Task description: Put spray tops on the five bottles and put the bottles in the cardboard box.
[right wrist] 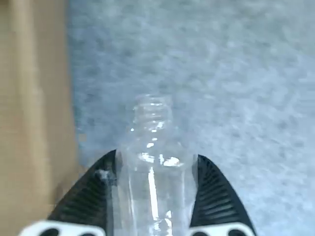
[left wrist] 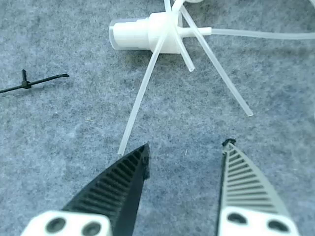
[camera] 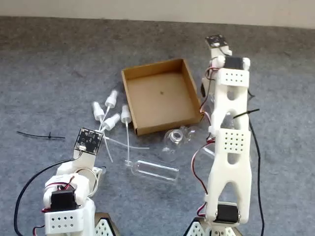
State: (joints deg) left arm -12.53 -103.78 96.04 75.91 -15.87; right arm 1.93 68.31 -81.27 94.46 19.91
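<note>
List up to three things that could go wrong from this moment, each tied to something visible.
The right hand grips a clear bottle with its neck uncapped; it might slip, or go into the cardboard box without a top.
The spray tops have dip tubes that cross one another ahead of the open left hand; lifting one may drag others.
A loose bottle lies on its side and could roll if nudged.

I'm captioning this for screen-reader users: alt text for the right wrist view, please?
The right tool grips a clear plastic bottle by its body, the threaded neck uncapped. A brown cardboard box stands close beside it on the grey fabric table cover.
</note>
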